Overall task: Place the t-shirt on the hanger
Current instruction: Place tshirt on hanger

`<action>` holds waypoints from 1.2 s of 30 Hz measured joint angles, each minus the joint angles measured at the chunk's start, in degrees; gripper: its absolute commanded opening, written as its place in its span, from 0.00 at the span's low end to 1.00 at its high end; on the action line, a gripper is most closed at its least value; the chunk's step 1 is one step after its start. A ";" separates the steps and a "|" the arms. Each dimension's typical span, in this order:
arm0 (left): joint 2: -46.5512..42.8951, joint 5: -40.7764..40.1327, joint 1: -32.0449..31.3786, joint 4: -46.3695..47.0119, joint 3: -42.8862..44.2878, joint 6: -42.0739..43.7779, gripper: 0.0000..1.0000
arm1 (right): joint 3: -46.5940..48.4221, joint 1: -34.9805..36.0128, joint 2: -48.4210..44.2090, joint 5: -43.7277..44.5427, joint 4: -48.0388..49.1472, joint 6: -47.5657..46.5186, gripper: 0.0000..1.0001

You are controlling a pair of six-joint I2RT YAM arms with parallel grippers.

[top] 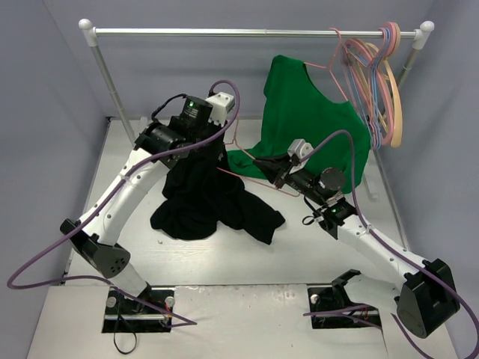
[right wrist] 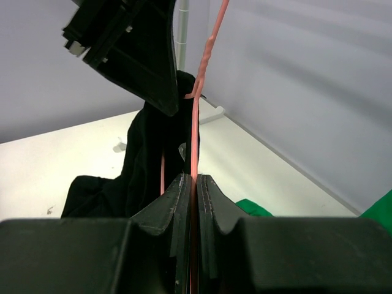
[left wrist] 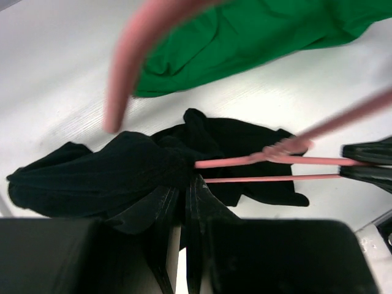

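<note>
Pinched tight on the hanger (right wrist: 195, 122) wire, the right gripper (right wrist: 192, 184) should hold it level while the left gripper (left wrist: 182, 202), clamped on the bunched t-shirt (left wrist: 92, 177) mid-worktop, draws cloth along the wire toward the right edge.

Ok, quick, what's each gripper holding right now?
Left gripper: closed on the t-shirt.
Right gripper: closed on the hanger.

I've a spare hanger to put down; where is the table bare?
Bare: the near strip of table between the black t-shirt and the arm bases. Crowded: centre and back right, where left hand, right hand, pink hanger and green t-shirt meet.
</note>
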 measured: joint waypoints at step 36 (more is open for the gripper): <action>-3.23 2.84 -0.02 4.52 -3.87 1.64 0.39 | -4.59 0.00 11.85 -0.61 18.21 10.56 0.00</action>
